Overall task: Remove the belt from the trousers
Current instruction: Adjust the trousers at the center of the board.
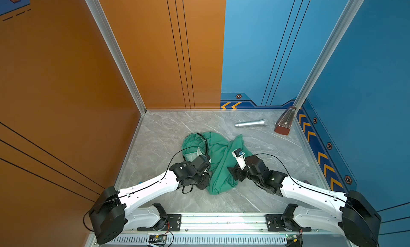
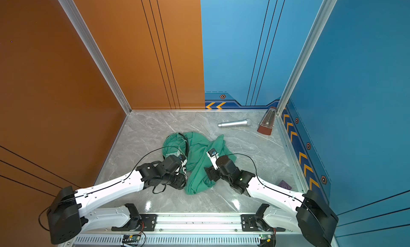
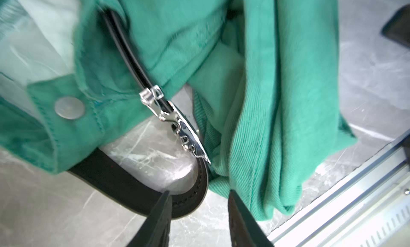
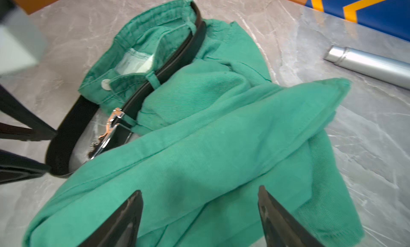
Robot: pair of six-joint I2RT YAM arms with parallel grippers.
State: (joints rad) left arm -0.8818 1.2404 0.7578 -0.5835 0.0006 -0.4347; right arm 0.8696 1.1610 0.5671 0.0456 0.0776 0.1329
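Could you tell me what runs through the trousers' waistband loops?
The belt passes under two loops on the trousers; its buckle sits outside. The rest is covered by cloth.

Crumpled teal trousers (image 4: 221, 157) lie mid-tabletop (image 4: 355, 135), black belt (image 4: 177, 55) threaded through waistband loops, its silver buckle (image 4: 106, 132) apparently fastened.

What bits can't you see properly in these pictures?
Left wrist view: the long black strap belt slips under the teal-green cloth trousers; where it goes is hidden.
Right wrist view: the waistband hides the belt's far side; the picture's edge cuts off the long silver metal microphone.
A top view: the small purple thing is part hidden by the right arm, too small to name.
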